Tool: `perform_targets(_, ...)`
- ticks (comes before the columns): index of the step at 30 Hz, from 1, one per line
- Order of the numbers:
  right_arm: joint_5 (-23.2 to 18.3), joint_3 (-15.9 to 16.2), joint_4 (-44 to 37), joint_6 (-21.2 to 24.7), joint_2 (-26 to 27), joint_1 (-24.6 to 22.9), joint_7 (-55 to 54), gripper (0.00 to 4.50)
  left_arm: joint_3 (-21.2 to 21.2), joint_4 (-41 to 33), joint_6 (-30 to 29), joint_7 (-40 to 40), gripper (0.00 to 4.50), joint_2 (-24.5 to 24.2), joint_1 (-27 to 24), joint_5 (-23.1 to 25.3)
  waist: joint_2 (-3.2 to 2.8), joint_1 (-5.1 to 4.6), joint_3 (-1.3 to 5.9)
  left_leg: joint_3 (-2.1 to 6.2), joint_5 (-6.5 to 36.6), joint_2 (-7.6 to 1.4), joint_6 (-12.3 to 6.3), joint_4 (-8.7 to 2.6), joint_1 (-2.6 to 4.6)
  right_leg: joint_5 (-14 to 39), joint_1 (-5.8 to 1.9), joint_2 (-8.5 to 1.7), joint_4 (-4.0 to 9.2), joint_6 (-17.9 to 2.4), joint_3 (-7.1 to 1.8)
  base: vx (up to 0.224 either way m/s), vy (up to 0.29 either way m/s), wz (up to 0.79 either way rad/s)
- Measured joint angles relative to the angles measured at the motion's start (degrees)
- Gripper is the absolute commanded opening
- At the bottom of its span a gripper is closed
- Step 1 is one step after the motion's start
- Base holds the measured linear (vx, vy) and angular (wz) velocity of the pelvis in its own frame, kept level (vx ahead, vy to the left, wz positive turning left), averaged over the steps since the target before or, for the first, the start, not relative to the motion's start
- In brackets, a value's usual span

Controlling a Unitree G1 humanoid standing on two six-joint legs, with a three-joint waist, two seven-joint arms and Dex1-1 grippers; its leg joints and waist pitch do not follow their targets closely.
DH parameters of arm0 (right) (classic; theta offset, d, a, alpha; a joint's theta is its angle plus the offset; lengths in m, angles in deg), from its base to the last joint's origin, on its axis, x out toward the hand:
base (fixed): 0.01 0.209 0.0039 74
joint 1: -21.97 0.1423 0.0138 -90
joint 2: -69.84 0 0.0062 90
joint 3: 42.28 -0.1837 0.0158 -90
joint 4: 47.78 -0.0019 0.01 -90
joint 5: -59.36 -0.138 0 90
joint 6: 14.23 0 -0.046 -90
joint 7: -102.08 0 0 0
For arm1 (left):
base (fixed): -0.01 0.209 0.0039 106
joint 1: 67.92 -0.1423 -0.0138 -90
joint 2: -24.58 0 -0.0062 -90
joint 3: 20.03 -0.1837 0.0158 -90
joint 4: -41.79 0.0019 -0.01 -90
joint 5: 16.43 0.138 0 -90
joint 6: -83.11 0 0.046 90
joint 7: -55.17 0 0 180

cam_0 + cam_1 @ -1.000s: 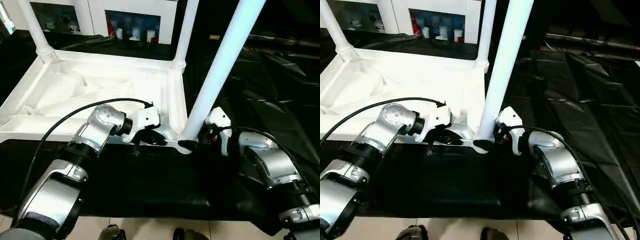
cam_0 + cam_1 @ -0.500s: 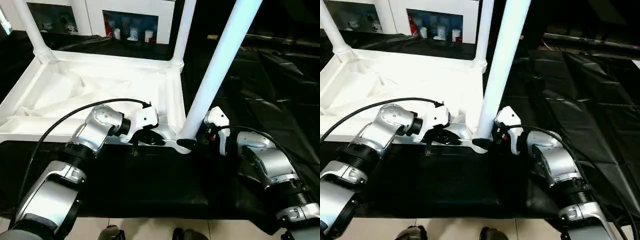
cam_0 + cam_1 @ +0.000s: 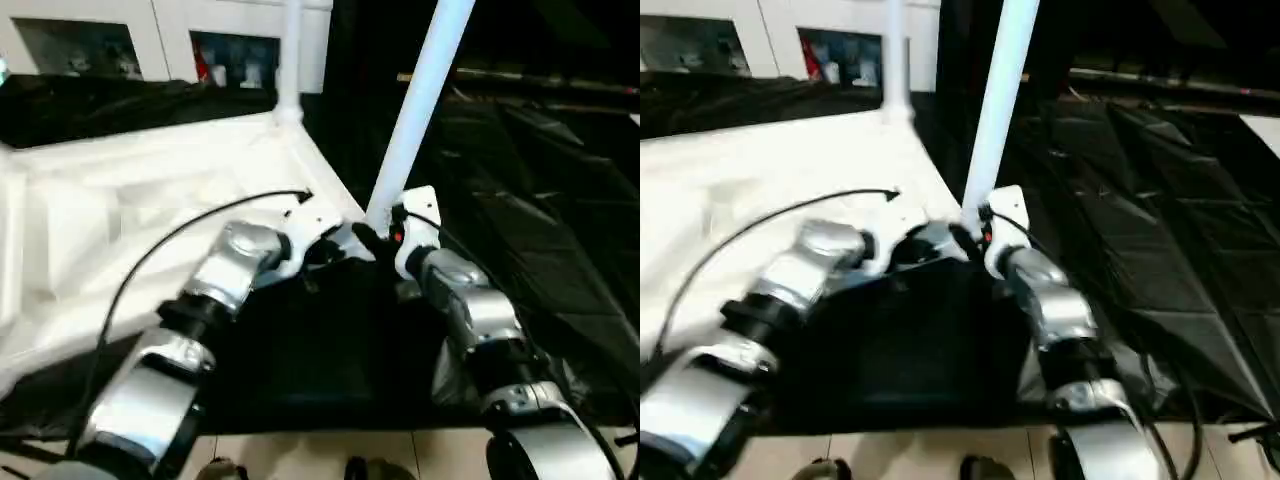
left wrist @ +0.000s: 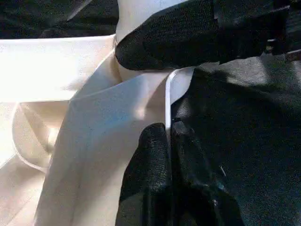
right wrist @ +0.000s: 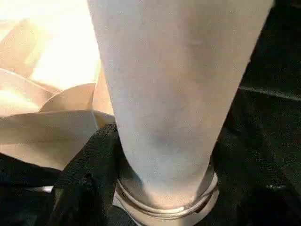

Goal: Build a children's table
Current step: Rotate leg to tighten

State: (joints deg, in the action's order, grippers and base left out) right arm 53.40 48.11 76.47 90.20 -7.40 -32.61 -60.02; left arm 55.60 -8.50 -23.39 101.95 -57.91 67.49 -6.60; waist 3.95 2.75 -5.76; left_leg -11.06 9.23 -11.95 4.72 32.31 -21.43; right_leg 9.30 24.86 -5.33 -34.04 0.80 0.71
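The white plastic tabletop [image 3: 150, 215] lies upside down on black sheeting [image 3: 530, 200], its ribbed underside facing up, filling the head view from about nine o'clock toward the centre. One white tubular leg [image 3: 418, 105] rises from the tabletop's near corner socket, leaning toward one o'clock. A second leg [image 3: 291, 60] stands in the far corner socket at about twelve o'clock. Behind it, a white glass-door cabinet [image 3: 225, 55] runs along the top edge.

The right gripper [image 3: 372, 237] is at the base of the near leg, its black fingers [image 5: 87, 181] apart and set on either side of the tube just above the socket ring, touching it. In the right wrist view the leg fills the middle, with its flared end seated in the socket.

The left gripper [image 4: 170, 141] is at the tabletop's near rim, just beside the same corner, at about eight o'clock from the right gripper. Its fingers are pressed together on the thin edge of the rim, which runs between their tips.

The silver forearms [image 3: 215, 280] reach in from the bottom edge, a black cable [image 3: 190, 225] arching over the left one.
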Motion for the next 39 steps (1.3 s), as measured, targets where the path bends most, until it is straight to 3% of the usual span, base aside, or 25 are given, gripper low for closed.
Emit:
perform_targets(7, -0.15, 0.05, 0.07, -0.68, -1.71, 0.00, 4.42, 3.57, -0.35, -0.18, 1.37, 1.03, 0.00, -0.39, 0.02, 0.04, -0.08, 0.38, -0.06, -0.02, 0.00, -0.01, 0.00, -0.28, -0.06, 0.04, 0.11, 0.01, 0.10, 0.07, 0.03, 0.000, 0.000, 0.00)
perform_targets(12, -0.68, 4.28, -4.79, -1.04, -10.67, -3.19, 19.54, 3.57, -1.38, -0.73, 4.28, 7.33, 0.00, -3.33, -0.13, -1.09, -0.20, 0.91, -0.14, -0.12, 0.00, -0.01, 0.00, -0.43, -0.18, 0.11, 0.18, 0.05, 0.07, 0.18, 0.16, 0.000, 0.000, 0.00)
perform_targets(17, -3.32, 6.20, -11.30, -0.23, -16.78, -6.70, 32.22, 3.57, -1.94, -1.66, 8.81, 17.64, 0.00, -7.92, -1.10, -3.19, -0.23, 0.99, -0.16, -0.14, 0.01, -0.03, 0.00, -0.48, -0.53, 0.15, 0.45, 0.07, 0.11, 0.22, 0.20, 0.000, 0.000, 0.00)
perform_targets(21, -4.54, 7.05, -13.90, 0.05, -18.48, -7.36, 37.52, 3.57, -2.26, -3.04, 9.69, 21.85, 0.00, -9.25, -1.92, -3.72, -0.25, 0.93, -0.18, -0.20, 0.01, -0.05, -0.02, -0.42, -0.61, 0.15, 0.51, 0.02, 0.12, 0.20, 0.17, 0.000, 0.000, 0.00)
perform_targets(28, -6.96, 8.13, -16.75, 1.40, -20.19, -8.59, 42.74, 3.57, -2.98, -3.71, 9.51, 26.94, 0.00, -10.64, -2.32, -5.62, -0.30, 1.68, -0.21, -0.21, 0.02, -0.11, -0.01, -0.41, -0.56, 0.15, 0.50, 0.00, 0.04, 0.17, 0.16, 0.000, 0.000, 0.00)
perform_targets(39, -6.59, 8.99, -16.85, 1.12, -21.14, -8.61, 43.49, 2.65, -3.21, -3.79, 9.77, 27.92, 0.00, -10.82, -2.41, -5.63, -0.30, 2.23, -0.21, -0.22, 0.01, -0.09, -0.02, -0.33, -0.55, 0.14, 0.48, 0.02, -0.01, 0.16, 0.16, 0.000, 0.000, 0.00)
